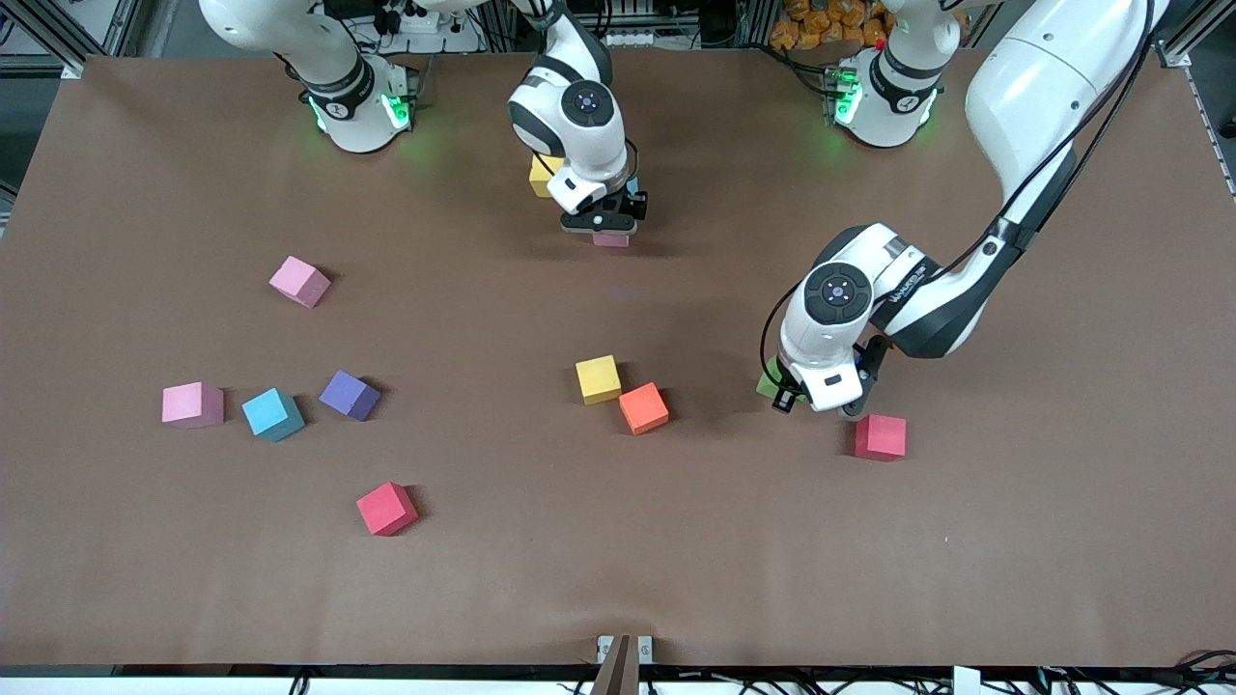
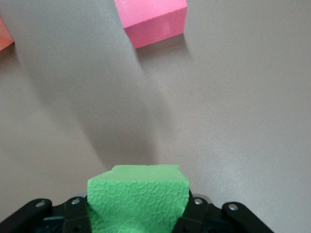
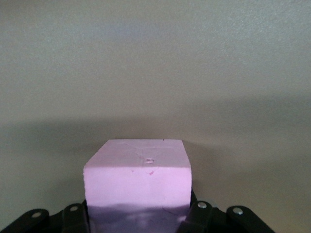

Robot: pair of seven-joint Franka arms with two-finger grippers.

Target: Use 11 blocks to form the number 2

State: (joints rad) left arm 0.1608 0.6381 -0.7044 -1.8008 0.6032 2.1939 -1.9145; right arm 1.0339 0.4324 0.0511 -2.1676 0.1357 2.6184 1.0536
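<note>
My left gripper [image 1: 787, 391] is shut on a green block [image 2: 137, 196], low over the table beside a red block [image 1: 881, 436]. In the left wrist view that red block [image 2: 150, 22] lies ahead of the left gripper [image 2: 138, 216]. My right gripper [image 1: 603, 230] is shut on a pink block [image 1: 610, 239], low over the table's middle near the robots' bases. The right wrist view shows the pink block [image 3: 138, 177] filling the right gripper [image 3: 138, 216]. A yellow block [image 1: 541, 176] lies partly hidden by the right arm's hand. The number 2 is not in view.
Loose blocks lie about. Yellow [image 1: 598, 378] and orange [image 1: 643, 407] touch at mid-table. Toward the right arm's end are pink [image 1: 299, 281], pink [image 1: 192, 404], light blue [image 1: 272, 414], purple [image 1: 350, 395] and red [image 1: 387, 509]. Bare brown table [image 1: 966, 560] lies nearer the camera.
</note>
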